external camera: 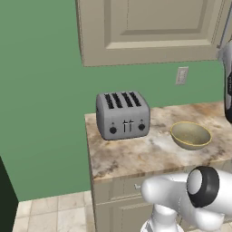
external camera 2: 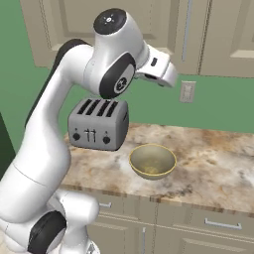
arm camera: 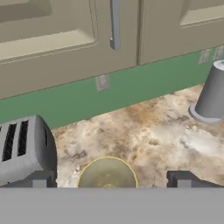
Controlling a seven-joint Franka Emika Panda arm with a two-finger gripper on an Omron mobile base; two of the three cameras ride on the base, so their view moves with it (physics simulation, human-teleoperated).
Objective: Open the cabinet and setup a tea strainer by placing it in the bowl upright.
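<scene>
The cabinet (arm camera: 65,39) is shut, and its long grey bar handle (arm camera: 114,24) hangs upright near the door's right edge. My gripper (arm camera: 111,179) is open, with its two dark fingertips (arm camera: 41,179) far apart and nothing between them. It hovers above the counter and looks toward the cabinet front and the wall. The olive-tan bowl (arm camera: 107,173) with a yellowish rim sits empty on the counter below the gripper, also seen as the bowl (external camera: 190,135) and the bowl (external camera 2: 152,161). The tea strainer is out of view.
A grey four-slot toaster (external camera: 123,114) stands on the marble counter (external camera: 136,156) left of the bowl. A grey cone-shaped object (arm camera: 213,94) stands further right by the wall. An outlet (external camera 2: 187,91) is on the green wall. Drawer fronts (external camera 2: 218,223) run below the counter.
</scene>
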